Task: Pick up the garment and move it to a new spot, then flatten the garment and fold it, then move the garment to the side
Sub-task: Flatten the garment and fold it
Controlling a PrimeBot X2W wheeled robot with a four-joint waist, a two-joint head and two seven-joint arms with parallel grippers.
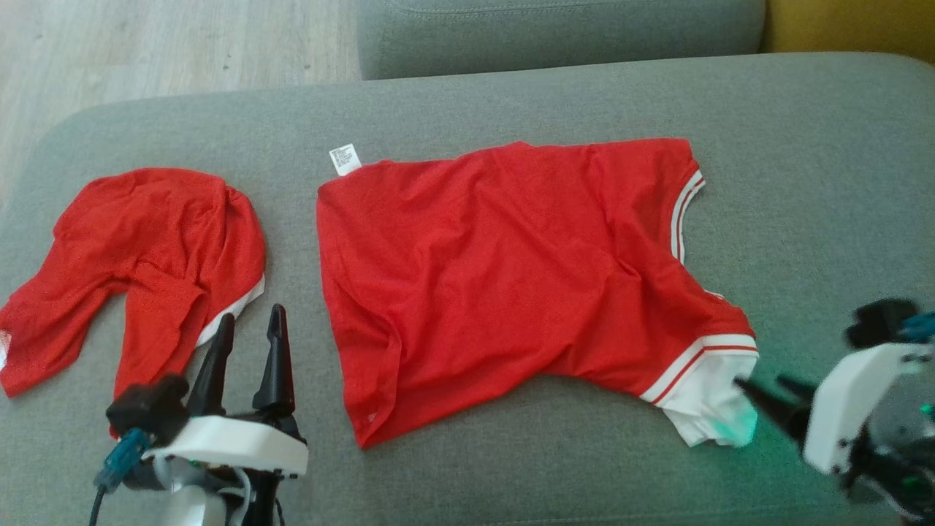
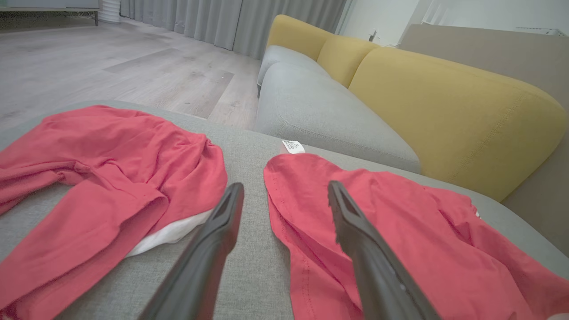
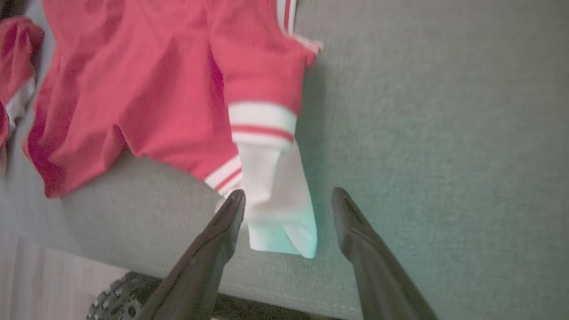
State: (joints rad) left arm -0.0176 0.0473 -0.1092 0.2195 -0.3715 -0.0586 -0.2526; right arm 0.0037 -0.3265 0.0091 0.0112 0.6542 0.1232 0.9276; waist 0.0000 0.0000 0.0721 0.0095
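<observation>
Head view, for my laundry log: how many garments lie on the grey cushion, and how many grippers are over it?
Red garments: 2, a crumpled garment and a spread shirt
Grippers: 2, the left gripper and the right gripper
Total: 4

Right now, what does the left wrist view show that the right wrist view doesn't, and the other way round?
Left wrist view adds: the open left end effector, the yellow sofa back, grey curtains and a white label. Right wrist view adds: the open right end effector, its fingers either side of a white sleeve with a red-striped cuff. Shared: the red shirt, the crumpled garment and the grey cushion.
</observation>
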